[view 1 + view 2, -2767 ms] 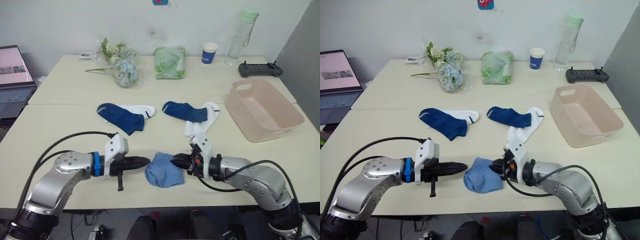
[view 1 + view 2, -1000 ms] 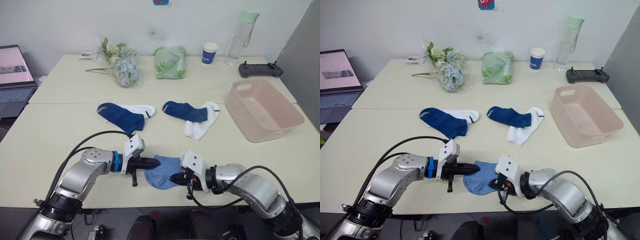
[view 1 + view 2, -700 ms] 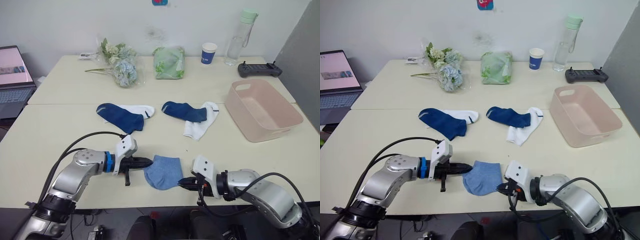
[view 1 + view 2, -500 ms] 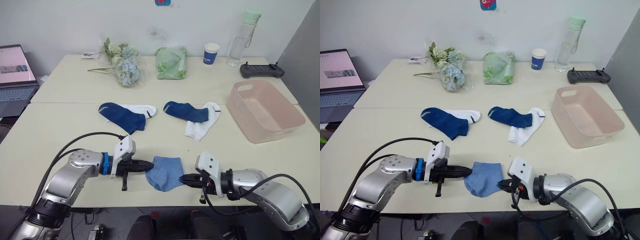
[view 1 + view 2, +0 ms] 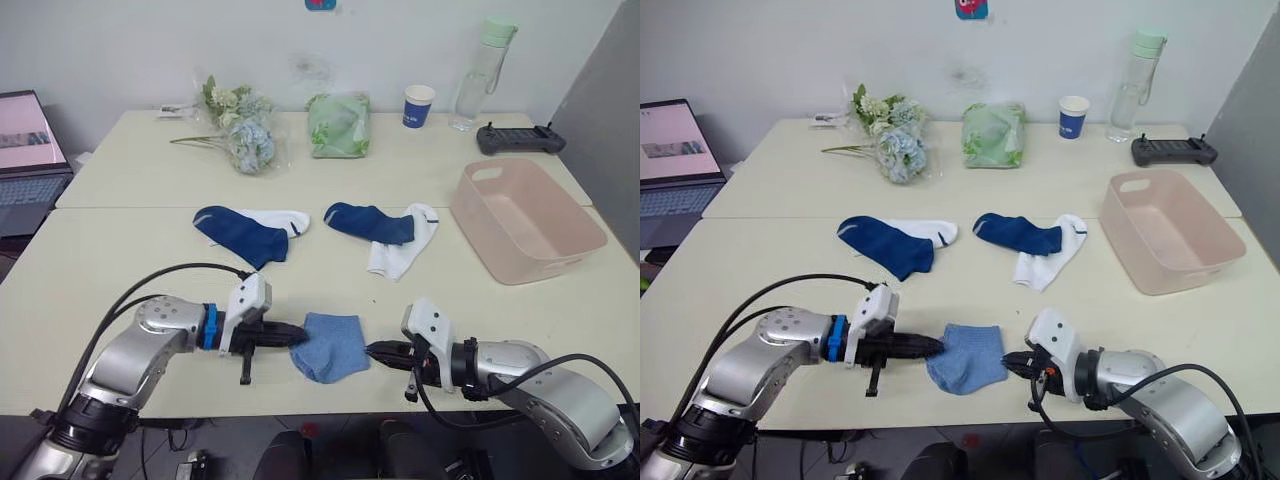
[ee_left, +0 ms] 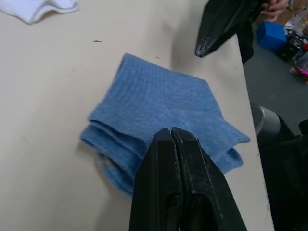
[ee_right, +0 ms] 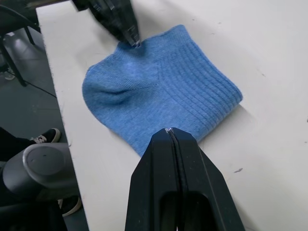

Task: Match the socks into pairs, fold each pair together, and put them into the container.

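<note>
A folded light blue sock bundle (image 5: 330, 345) lies near the table's front edge. My left gripper (image 5: 298, 333) is shut, and its tip touches the bundle's left edge (image 6: 159, 101). My right gripper (image 5: 372, 350) is also shut, with its tip at the bundle's right edge (image 7: 159, 82). Farther back, one navy sock (image 5: 240, 232) lies on a white sock (image 5: 287, 217). A second navy sock (image 5: 368, 221) overlaps another white sock (image 5: 400, 252). The pale pink container (image 5: 545, 268) stands at the right with nothing showing inside.
Along the back of the table are a flower bunch (image 5: 243, 125), a green bag (image 5: 338, 124), a blue paper cup (image 5: 419, 105), a water bottle (image 5: 480, 75) and a black controller (image 5: 520, 138). A laptop (image 5: 25, 150) sits far left. The front table edge is just below both grippers.
My right gripper has pulled back to the right, off the light blue bundle to its edge. My left gripper has drawn back from on top of the bundle to its left edge.
</note>
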